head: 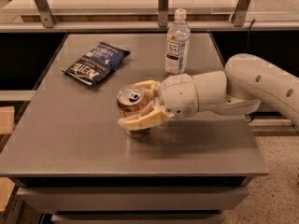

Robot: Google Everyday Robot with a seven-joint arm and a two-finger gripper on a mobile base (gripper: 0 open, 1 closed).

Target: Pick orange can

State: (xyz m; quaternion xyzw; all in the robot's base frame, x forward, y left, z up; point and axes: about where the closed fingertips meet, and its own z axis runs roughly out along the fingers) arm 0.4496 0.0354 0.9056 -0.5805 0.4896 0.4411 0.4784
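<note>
**Inspector:** Start at the left of the table [70, 139]. What is there?

**Assistant:** One dark blue snack bag [96, 62], lying flat toward the far left and well apart from everything else.

**Inspector:** And the orange can [131, 101]?

**Assistant:** It is near the middle of the tabletop, upright, with its silver pull-tab top facing up. Whether its base rests on the surface or sits just above it, I cannot tell.

**Inspector:** State of the gripper [134, 104]?

**Assistant:** It reaches in from the right at can height. Its two pale fingers [140, 120] are closed onto the can, one against the far side and one against the near side. It has hold of nothing else.

**Inspector:** Further right?

**Assistant:** A clear water bottle [177, 43] with a white cap stands upright behind the gripper's wrist, near it but apart. The white arm [261, 85] extends from there past the table's right edge.
</note>
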